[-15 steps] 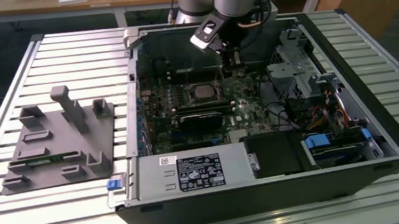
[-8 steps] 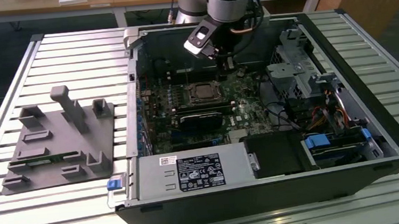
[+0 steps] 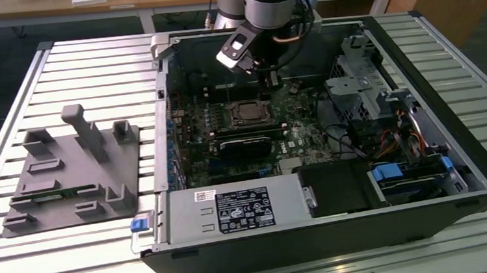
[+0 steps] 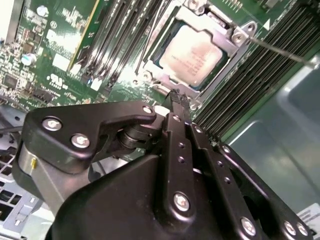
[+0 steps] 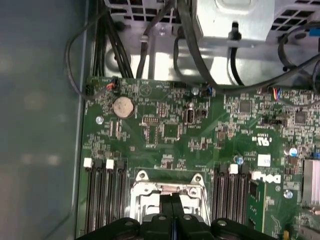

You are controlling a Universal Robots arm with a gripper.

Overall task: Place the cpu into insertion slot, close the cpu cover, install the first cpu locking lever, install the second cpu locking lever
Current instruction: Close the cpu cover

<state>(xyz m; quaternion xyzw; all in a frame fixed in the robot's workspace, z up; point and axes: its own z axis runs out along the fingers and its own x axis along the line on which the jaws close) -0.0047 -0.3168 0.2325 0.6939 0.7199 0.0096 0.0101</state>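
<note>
cpu (image 4: 192,55) seated, cpu cover (image 4: 237,50) down. gripper (image 4: 176,96) jaws pressed together, empty, near it; locking lever (image 4: 282,51) likely wants slow, steady push.

The jaws hide perhaps half of the cpu cover (image 5: 142,189).

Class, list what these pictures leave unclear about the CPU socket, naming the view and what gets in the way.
- First wrist view: the end effector covers part of the cpu cover and whatever sits inside it.
- Second wrist view: the end effector hides one corner of the cpu cover.
- Exterior view: the insertion slot is too small to tell whether it is locked shut.
</note>
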